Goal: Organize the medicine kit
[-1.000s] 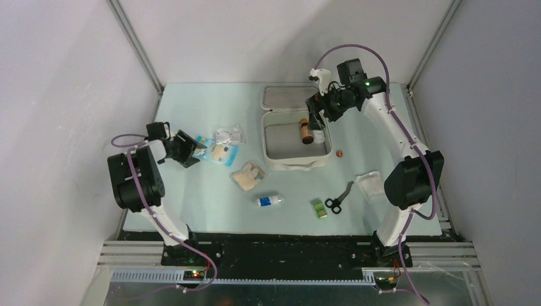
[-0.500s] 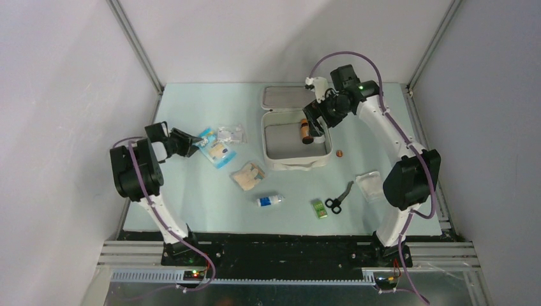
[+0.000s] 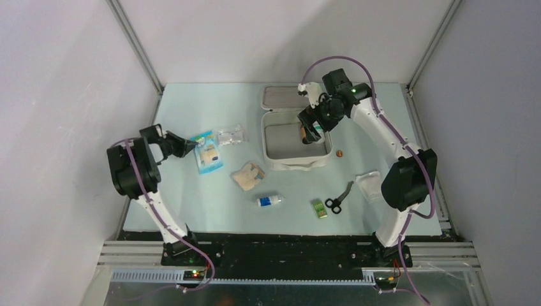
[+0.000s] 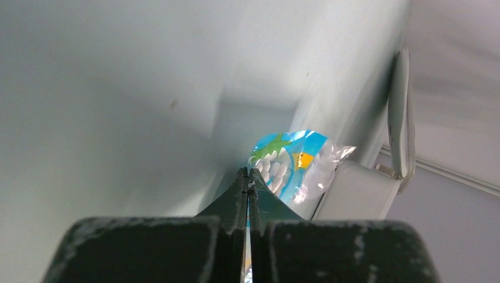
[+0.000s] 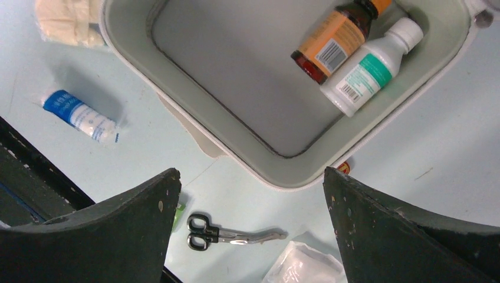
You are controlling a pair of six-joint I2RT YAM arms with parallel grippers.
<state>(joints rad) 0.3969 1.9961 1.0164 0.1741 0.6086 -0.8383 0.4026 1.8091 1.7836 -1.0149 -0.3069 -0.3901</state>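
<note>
The medicine kit [image 3: 296, 164] lies open at the back centre, a white case with its lid [image 3: 281, 95] folded away behind it. Inside its grey tray [image 5: 194, 53] a brown bottle [image 5: 333, 38] and a white bottle [image 5: 368, 68] lie side by side. My right gripper [image 3: 312, 124] hovers open above the tray, holding nothing [image 5: 250, 172]. At the left, my left gripper [image 3: 190, 147] is low on the table, its jaws pressed together [image 4: 247, 171] on the near edge of a blue printed packet [image 3: 208, 155] [image 4: 295, 162].
On the mat lie a clear packet [image 3: 229, 135], a beige bandage pack [image 3: 247, 175], a blue-and-white roll [image 3: 270, 201], a small green box [image 3: 319, 208], scissors [image 3: 338, 197], a white pouch [image 3: 370, 185] and a small round red thing [image 3: 340, 153]. Walls enclose the table.
My left gripper went from open to shut on the blue packet, and the packet slid slightly left, away from the clear packet. The right gripper drifted slightly toward the front over the kit, staying open.
</note>
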